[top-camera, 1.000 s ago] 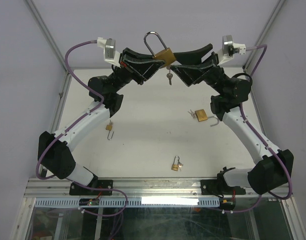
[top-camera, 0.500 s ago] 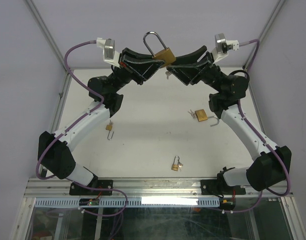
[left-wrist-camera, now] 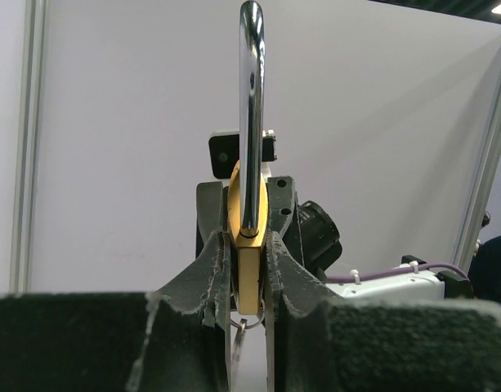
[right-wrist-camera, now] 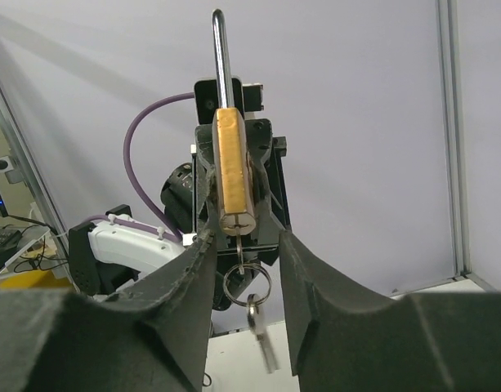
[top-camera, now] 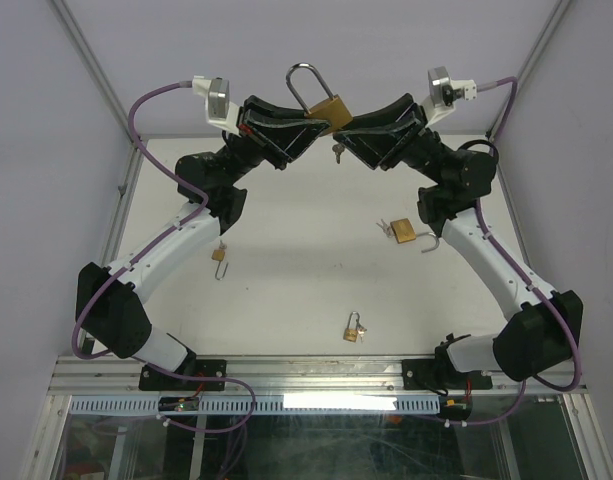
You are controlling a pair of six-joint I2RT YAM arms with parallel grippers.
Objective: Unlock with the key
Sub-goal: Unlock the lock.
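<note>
A brass padlock (top-camera: 329,108) with a silver shackle (top-camera: 304,82) is held up in the air above the far side of the table. My left gripper (top-camera: 311,124) is shut on its body (left-wrist-camera: 248,273), shackle up. A key (right-wrist-camera: 238,242) sticks in the lock's underside, and from it hang a ring (right-wrist-camera: 248,282) and a second key (right-wrist-camera: 263,336). My right gripper (right-wrist-camera: 244,245) faces the lock from the other side. Its fingers stand open on either side of the inserted key and ring, with gaps on both sides. The padlock (right-wrist-camera: 230,167) sits just beyond its fingertips.
Three smaller brass padlocks lie on the white table (top-camera: 286,270): one at the right (top-camera: 403,231), one at the left (top-camera: 219,254), one near the front (top-camera: 353,329). Grey walls and metal posts close in the back and sides.
My right gripper has moved in toward the padlock and its jaws have narrowed around the hanging key. The left gripper and padlock have stayed still.
</note>
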